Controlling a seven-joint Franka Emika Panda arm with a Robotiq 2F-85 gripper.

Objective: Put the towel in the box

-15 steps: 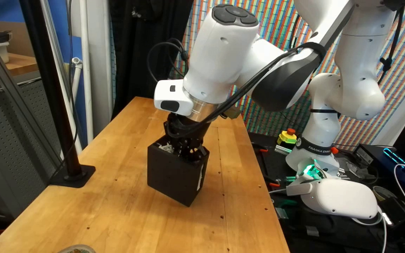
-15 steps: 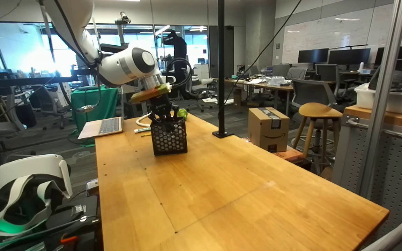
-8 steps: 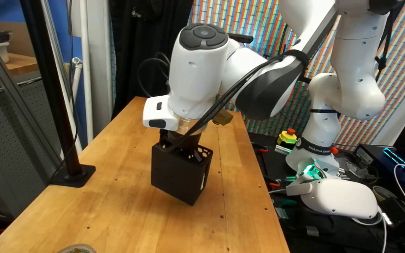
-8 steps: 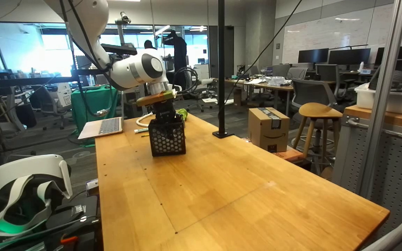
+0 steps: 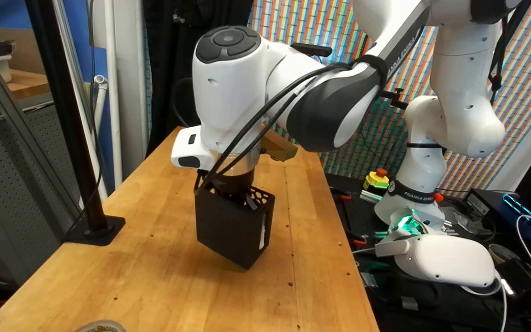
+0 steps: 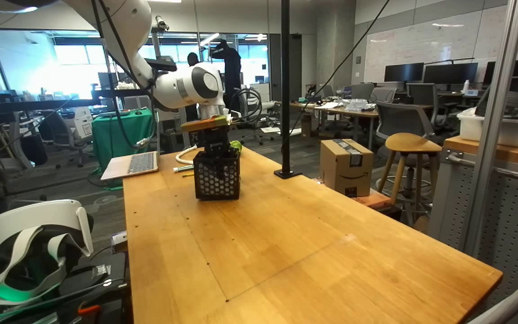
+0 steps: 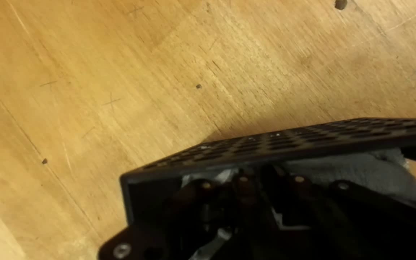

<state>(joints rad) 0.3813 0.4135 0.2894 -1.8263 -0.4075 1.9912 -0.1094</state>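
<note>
The white arm (image 5: 325, 115) reaches over the desk (image 5: 155, 286), wrist (image 5: 228, 97) pointing down, its end effector (image 7: 265, 180) sunk into the black box (image 5: 228, 230). The grey towel (image 7: 359, 173) lies inside too; from here I can't tell whether the end effector grips it.

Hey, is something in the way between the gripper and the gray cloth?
Nothing that I can see. In the wrist view, the gripper is down inside the black box, and the gray cloth shows in there beside it. It's too dark to tell whether they touch.
</note>
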